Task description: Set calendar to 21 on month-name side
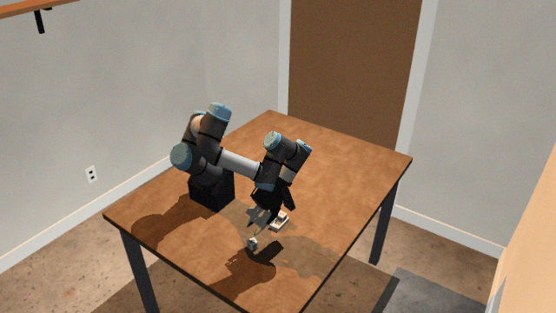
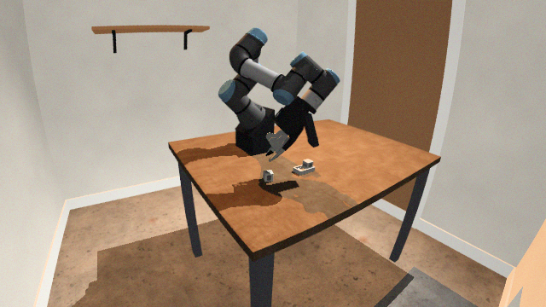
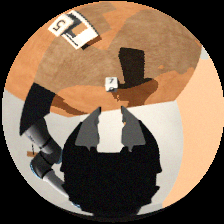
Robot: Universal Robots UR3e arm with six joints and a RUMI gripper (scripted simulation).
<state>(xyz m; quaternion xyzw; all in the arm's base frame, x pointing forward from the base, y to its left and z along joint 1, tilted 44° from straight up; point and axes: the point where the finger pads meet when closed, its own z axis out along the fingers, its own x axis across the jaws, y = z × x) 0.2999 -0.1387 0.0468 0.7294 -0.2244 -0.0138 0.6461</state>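
White cube (image 1: 252,243) (image 2: 268,176) (image 3: 111,84) loose on desk (image 1: 347,174) (image 2: 363,158) (image 3: 175,65) | jaws (image 1: 259,223) (image 2: 270,157) parted, unloaded | tray (image 1: 279,223) (image 2: 304,170) (image 3: 89,39) wrist-view eleven o'clock | square up before gripping
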